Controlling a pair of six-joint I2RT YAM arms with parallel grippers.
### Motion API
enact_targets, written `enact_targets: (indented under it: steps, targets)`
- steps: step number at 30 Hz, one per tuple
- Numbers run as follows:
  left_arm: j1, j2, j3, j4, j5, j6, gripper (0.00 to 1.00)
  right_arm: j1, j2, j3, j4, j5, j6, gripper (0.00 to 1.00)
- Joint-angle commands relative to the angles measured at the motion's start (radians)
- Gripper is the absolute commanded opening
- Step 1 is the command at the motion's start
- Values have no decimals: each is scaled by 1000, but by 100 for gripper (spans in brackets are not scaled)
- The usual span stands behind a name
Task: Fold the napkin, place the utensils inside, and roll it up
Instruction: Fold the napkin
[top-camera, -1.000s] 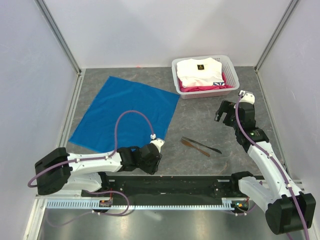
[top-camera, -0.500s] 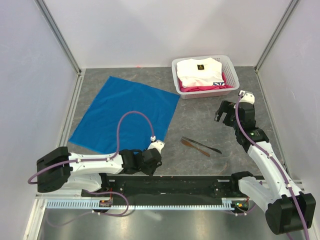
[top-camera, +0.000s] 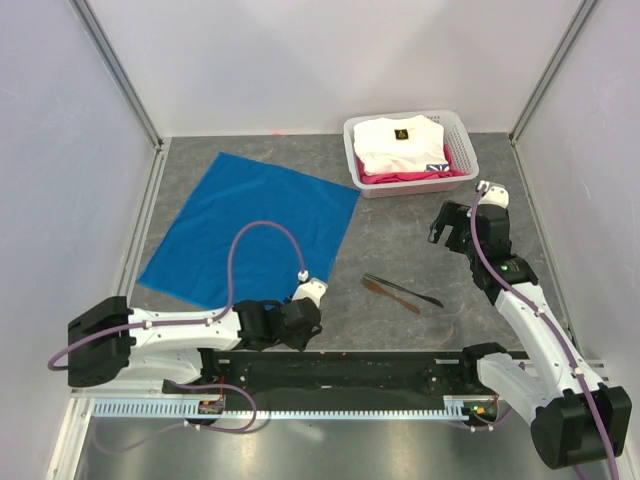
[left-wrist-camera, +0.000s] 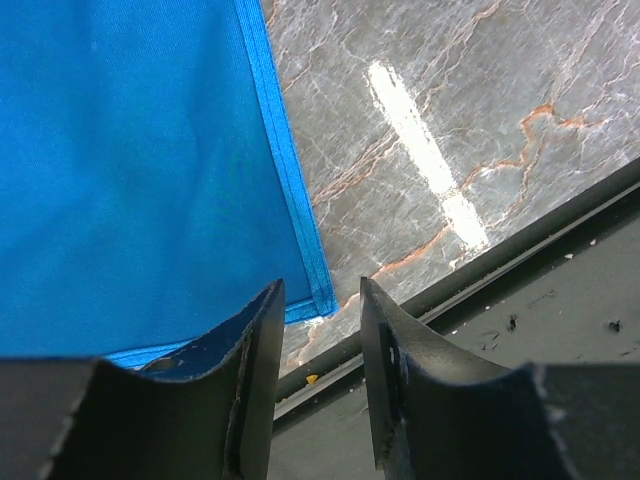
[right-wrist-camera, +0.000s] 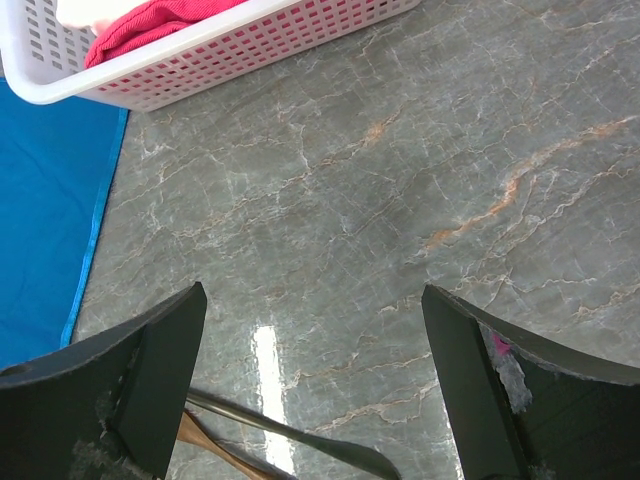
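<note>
The bright blue napkin lies flat and unfolded on the left half of the table. My left gripper hangs low over its near corner by the table's front edge. In the left wrist view the napkin fills the upper left, and the left gripper is slightly open and empty right at the hemmed corner. The utensils lie side by side right of the napkin: a brownish one and a dark metallic one. My right gripper is wide open and empty above bare table; its wrist view shows the metallic utensil.
A white basket with folded white and pink clothes stands at the back right; it also shows in the right wrist view. A black rail runs along the table's front edge just beside the left gripper. Walls enclose the table.
My left gripper has barely moved at the napkin's near corner. The right arm, napkin and utensils have not moved.
</note>
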Motion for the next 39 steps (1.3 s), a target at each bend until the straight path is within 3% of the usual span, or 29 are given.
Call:
enact_targets:
  steps: [1,20,27,30,36,39]
  targets:
    - [-8,25,2,-12,-29,-80,42,1,-6,7,2,-7,3,98]
    - [-44,69,-22,-41,-46,-186,36,1,-23,9,-1,-1,2,98]
    - [-47,111,1,-44,-20,-193,8,1,-22,12,-1,5,0,98]
    - [-45,105,25,-41,0,-179,2,1,-19,12,-2,5,0,98]
    - [-48,80,156,-49,37,-114,2,1,-20,12,1,7,-3,98]
    - [2,51,238,-123,-10,-72,2,1,-22,15,-5,7,-3,98]
